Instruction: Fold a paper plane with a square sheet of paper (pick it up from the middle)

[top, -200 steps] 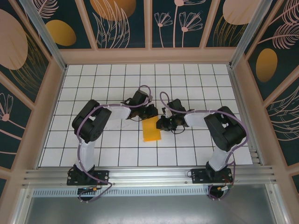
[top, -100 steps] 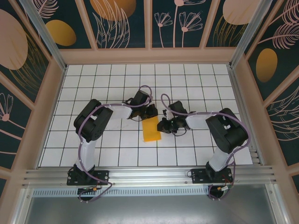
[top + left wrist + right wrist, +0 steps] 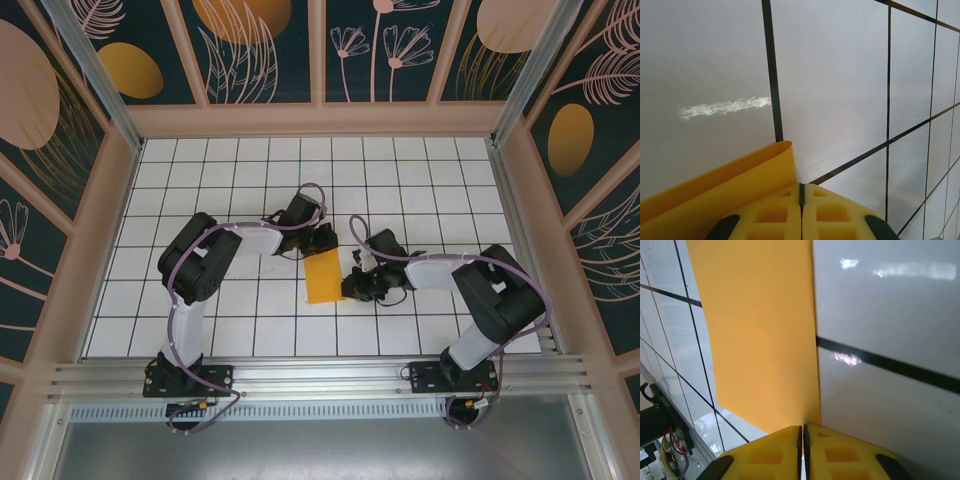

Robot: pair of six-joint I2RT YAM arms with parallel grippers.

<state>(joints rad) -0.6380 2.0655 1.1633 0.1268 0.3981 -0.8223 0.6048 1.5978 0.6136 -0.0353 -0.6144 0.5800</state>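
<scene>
Pinching the square sheet of paper in the middle of the table, the left gripper seems pressed shut, while the right gripper is part open.

Robot test cell, laboratory type. Bench: white, ruled in a black grid. Walls: dark printed panels with plant motifs, set in pale frames. Near edge: aluminium rails carrying two black cabled arms, left arm and right arm.

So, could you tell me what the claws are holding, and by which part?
Left claw pinches the paper at its far edge, right claw slides down along its right edge.
</scene>
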